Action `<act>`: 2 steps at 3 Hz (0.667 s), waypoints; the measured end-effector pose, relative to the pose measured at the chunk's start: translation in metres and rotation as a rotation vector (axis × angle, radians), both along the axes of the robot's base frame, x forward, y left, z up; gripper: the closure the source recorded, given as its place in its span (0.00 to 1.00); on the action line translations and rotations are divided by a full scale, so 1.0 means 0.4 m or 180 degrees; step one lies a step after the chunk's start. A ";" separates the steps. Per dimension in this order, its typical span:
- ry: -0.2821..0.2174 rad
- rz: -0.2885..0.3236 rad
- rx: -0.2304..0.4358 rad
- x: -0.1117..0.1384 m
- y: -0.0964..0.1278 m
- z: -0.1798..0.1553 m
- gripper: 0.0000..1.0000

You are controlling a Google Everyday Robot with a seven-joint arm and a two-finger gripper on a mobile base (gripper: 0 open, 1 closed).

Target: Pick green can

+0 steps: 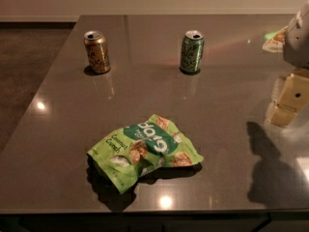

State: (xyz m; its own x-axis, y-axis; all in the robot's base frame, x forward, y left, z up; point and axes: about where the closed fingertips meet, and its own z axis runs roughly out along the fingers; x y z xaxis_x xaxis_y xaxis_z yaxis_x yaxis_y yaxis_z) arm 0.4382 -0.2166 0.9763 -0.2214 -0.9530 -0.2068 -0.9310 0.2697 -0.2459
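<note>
The green can (191, 52) stands upright on the dark glossy table (227, 144), in the far middle. It is slim, with pale scribbled lettering and a silver top rim. My gripper (286, 105) is at the right edge of the camera view, cream-coloured, well above the table. It is to the right of the can and nearer to me, well apart from it. It holds nothing that I can see.
An orange-gold can (97, 51) stands at the far left. A flat lime-green snack bag (145, 151) lies in the near middle. A pale packet (275, 38) lies at the far right. The table's left edge drops to a dark floor (24, 71).
</note>
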 end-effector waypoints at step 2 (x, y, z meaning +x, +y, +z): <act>0.0052 -0.0095 0.0071 0.045 0.018 0.001 0.00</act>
